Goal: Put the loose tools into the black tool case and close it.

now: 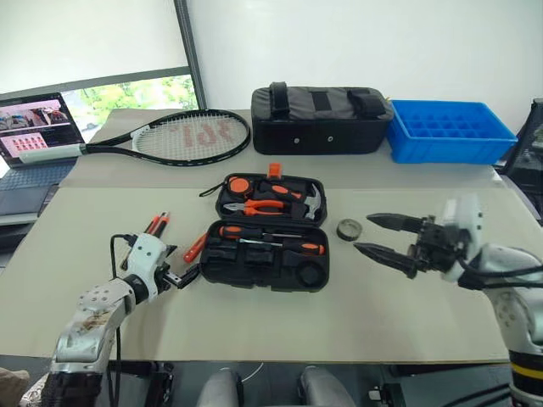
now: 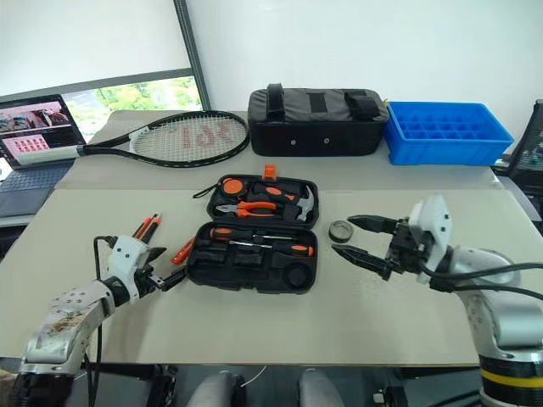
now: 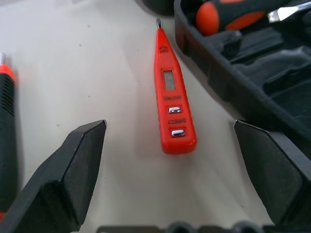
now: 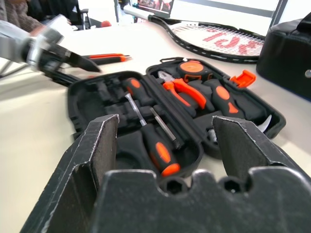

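Left eye view looks down on a beige worktop (image 1: 382, 314) where the black tool case (image 1: 265, 257) lies open in the middle, its lid half farther from the robot. Pliers, a hammer and an orange tape measure sit in the lid half; two screwdrivers (image 1: 280, 243) with orange-and-black handles lie in the near half. Just beside the case's left edge lies a small orange tool (image 3: 171, 97), a slim tester with a small window and two buttons. The left end effector (image 1: 181, 275) hangs low over it with its fingers spread wide and empty. Farther left lie thin orange-and-black tools (image 1: 156, 224). A small dark tape roll (image 1: 349, 229) rests on the worktop just right of the case. The right end effector (image 1: 370, 234) hovers near the roll, fingers apart, gripping nothing. Behind are a tennis racket (image 1: 182, 136), a black fabric bag (image 1: 318, 119) and a blue crate (image 1: 450, 129).
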